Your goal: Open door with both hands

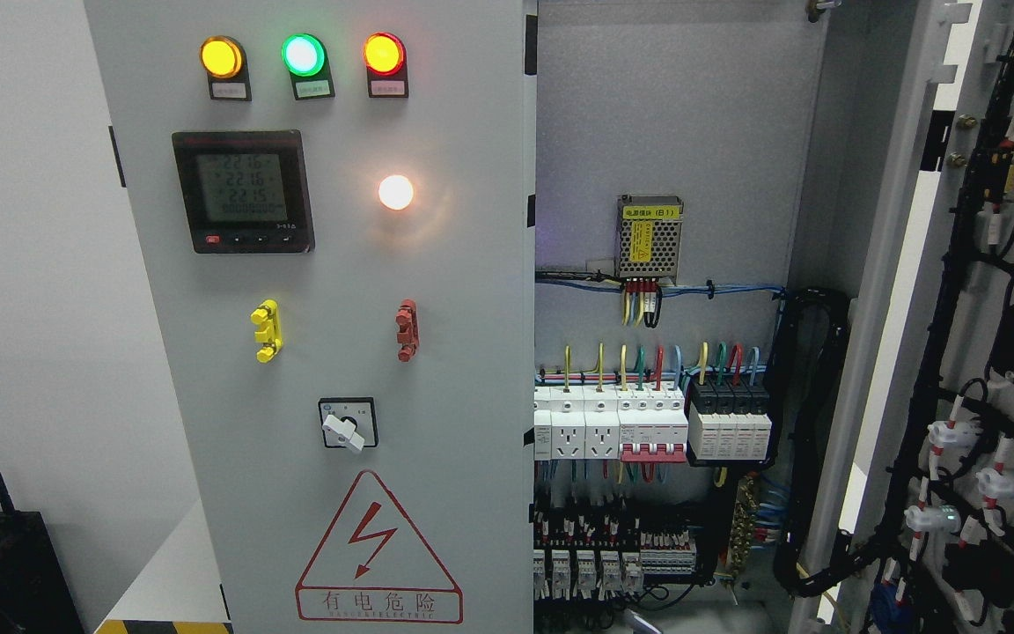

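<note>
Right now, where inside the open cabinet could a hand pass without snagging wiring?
The bare back panel above the power supply is free. Below, the breaker row and terminal blocks are crowded. The open right door is covered in cable looms. Neither robot hand is in view.

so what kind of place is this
Probably an electrical or plant room: a grey metal power cabinet with lit indicator lamps, a red lightning warning triangle, and rows of white circuit breakers behind its open right door.

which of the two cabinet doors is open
The right door is swung wide, its wired inner face showing beside the exposed breakers; the left door with the indicator lights is shut.
</note>
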`<state>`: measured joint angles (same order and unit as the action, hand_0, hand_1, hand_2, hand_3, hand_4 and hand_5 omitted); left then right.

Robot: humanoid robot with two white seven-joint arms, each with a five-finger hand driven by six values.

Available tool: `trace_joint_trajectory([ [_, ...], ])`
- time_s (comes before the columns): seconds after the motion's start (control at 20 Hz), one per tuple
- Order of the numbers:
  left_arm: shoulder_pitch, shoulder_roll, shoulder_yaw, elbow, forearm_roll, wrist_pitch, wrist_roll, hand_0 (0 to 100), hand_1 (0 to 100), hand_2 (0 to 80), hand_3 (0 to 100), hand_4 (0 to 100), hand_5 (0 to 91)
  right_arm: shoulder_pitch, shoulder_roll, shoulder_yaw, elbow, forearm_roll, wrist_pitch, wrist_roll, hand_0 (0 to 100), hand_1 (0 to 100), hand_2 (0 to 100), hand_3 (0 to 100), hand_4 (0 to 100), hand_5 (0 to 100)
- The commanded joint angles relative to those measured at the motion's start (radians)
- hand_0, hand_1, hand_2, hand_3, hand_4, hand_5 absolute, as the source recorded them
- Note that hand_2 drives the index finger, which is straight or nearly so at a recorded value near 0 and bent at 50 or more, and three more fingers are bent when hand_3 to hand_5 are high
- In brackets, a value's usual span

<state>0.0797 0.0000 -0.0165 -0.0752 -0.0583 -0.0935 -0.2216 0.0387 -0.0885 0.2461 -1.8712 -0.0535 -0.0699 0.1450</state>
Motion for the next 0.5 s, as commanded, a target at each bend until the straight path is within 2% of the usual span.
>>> trace_joint_trajectory([
  [0.0, 0.000, -0.025, -0.017, 0.000, 0.000, 0.000, 0.001, 0, 0, 0.0, 0, 0, 0.0, -0.071, 0.076, 0.028, 0.052, 0.000, 0.058, -0.004, 38, 0, 0, 0, 0, 0],
  [0.35, 0.000, -0.026, -0.017, 0.000, 0.000, 0.000, 0.001, 0, 0, 0.0, 0, 0, 0.0, -0.151, 0.102, 0.025, 0.092, -0.002, 0.119, -0.004, 38, 0, 0, 0, 0, 0],
  [0.45, 0.000, -0.026, -0.017, 0.000, 0.000, 0.000, 0.001, 0, 0, 0.0, 0, 0, 0.0, -0.166, 0.113, 0.025, 0.095, -0.002, 0.154, -0.004, 38, 0, 0, 0, 0, 0],
])
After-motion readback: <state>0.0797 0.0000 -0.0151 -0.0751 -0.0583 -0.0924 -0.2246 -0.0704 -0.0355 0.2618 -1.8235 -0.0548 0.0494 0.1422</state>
